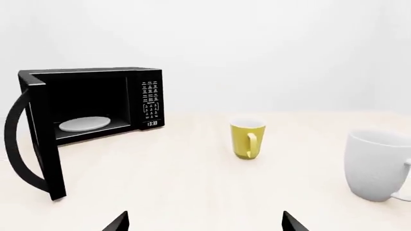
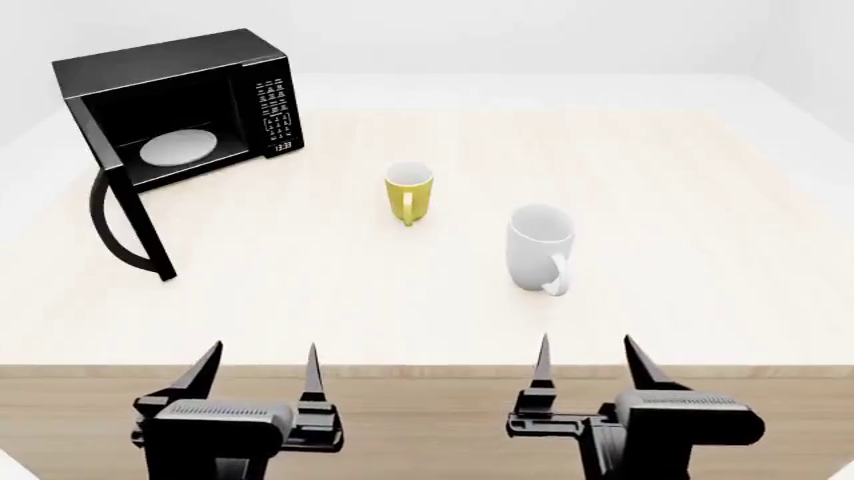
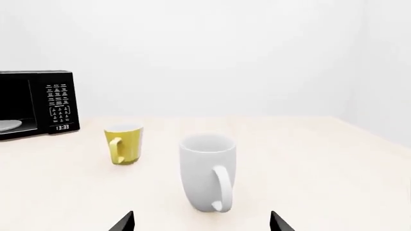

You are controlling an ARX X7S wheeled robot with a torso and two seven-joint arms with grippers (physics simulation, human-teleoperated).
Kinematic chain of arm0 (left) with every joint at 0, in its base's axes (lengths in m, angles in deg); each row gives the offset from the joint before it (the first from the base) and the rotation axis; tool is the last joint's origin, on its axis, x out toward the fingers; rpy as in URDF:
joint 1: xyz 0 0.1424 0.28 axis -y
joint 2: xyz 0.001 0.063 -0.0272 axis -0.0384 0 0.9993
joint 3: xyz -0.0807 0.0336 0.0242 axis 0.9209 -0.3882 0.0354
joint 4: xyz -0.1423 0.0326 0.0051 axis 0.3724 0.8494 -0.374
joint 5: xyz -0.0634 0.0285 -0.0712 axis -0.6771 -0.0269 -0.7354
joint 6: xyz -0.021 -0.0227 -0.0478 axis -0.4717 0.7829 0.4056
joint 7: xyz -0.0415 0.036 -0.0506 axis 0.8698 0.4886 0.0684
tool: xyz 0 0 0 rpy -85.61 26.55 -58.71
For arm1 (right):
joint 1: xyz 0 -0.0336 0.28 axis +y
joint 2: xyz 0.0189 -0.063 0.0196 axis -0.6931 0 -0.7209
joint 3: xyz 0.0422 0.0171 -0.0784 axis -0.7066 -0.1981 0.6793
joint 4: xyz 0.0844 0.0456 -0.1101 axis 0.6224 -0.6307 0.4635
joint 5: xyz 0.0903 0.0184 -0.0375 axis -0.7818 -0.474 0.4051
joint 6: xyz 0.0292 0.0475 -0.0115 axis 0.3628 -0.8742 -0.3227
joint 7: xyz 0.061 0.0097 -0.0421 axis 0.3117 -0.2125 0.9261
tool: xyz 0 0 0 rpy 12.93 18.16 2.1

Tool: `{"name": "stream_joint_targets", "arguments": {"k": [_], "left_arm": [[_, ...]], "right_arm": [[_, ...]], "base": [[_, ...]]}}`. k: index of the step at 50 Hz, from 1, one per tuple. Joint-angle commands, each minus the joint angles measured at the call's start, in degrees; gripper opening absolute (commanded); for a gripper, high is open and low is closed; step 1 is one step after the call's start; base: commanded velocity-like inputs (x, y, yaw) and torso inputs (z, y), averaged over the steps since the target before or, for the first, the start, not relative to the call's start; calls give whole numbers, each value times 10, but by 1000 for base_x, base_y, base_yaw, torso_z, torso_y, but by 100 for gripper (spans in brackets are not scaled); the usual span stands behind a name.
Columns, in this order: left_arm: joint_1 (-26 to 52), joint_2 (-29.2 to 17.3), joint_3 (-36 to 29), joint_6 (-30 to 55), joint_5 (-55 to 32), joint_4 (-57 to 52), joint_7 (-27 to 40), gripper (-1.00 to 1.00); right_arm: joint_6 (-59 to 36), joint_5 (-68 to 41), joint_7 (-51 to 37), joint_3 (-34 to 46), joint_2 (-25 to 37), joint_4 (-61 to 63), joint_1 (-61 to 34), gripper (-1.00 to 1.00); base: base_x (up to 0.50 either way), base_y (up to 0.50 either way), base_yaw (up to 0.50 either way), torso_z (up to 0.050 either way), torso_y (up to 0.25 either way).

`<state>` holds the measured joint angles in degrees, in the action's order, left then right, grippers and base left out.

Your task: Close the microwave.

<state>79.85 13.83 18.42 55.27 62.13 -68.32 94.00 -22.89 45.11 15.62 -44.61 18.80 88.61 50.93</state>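
Glossy black, the microwave [image 2: 200,100] is set at the far left of the pale wooden table [image 2: 694,200], with its door [image 2: 123,215] swung wide open toward the near edge. The curved handle [image 2: 110,222] is seen on the outer face of the door. A white round plate [image 2: 178,147] is seen lying inside the cavity, and a button panel [image 2: 274,110] with white markings is placed to the right of the opening; a lit clock appears to be shown beneath it, with the digits reading 13:33.

A yellow mug [image 2: 408,192] is stood upright near the middle of the table, and a white mug [image 2: 541,248] is stood nearer and to its right, the two well apart.

Both grippers are held low at the near edge of the table, well apart from the microwave. The left gripper [image 2: 262,372] is spread wide with nothing held between its fingers, and the right gripper [image 2: 593,365] is likewise parted and empty.
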Motion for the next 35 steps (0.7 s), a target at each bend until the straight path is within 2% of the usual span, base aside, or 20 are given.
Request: {"name": "stream_joint_targets", "arguments": {"k": [1, 6, 35], "left_arm": [[-10, -14, 9, 39, -10, -66, 15, 100], [-14, -17, 14, 43, -15, -83, 20, 100], [-12, -35, 4, 31, -33, -77, 43, 100]], "right_arm": [[-28, -9, -9, 5, 12, 59, 13, 100], [-26, -10, -14, 5, 15, 81, 20, 100], [-36, -27, -27, 12, 29, 109, 23, 100]], "base": [[0, 0, 0, 0, 0], [0, 200, 0, 0, 0], [0, 500, 0, 0, 0]]}}
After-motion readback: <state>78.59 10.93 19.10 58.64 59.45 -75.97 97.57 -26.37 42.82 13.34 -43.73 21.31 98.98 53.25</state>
